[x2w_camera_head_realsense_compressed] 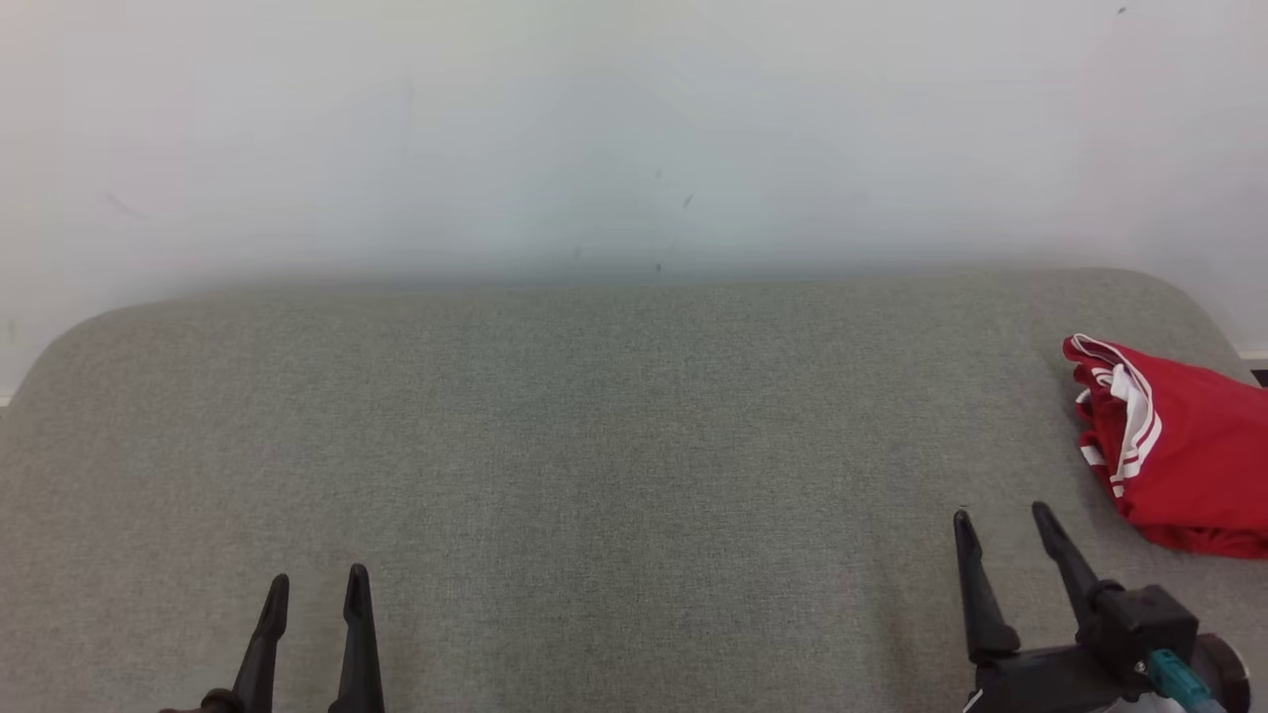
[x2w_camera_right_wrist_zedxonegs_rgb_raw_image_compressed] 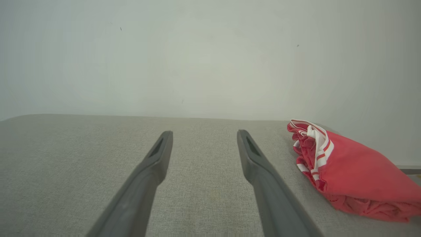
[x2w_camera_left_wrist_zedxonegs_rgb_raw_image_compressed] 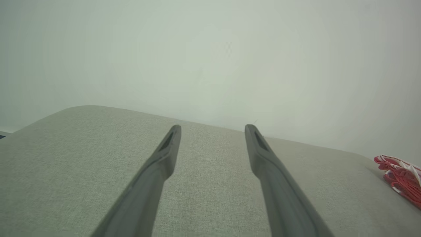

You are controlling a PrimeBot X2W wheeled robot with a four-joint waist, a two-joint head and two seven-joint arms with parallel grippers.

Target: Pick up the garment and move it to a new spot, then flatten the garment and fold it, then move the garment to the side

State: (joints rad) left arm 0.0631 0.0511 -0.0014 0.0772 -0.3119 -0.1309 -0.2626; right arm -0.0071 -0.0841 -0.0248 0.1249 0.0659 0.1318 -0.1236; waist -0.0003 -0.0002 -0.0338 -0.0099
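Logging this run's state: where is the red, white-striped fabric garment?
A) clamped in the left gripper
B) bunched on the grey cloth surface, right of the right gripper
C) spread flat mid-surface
B: the red, white-striped garment lies bunched on the grey cloth surface, right of the open right gripper.

The left gripper (x2w_camera_head_realsense_compressed: 318,576) and right gripper (x2w_camera_head_realsense_compressed: 1000,512) each have 2 long, dark, tapering jaws, slotted near the tips; a teal connector (x2w_camera_head_realsense_compressed: 1174,673) plugs into the right's black base.
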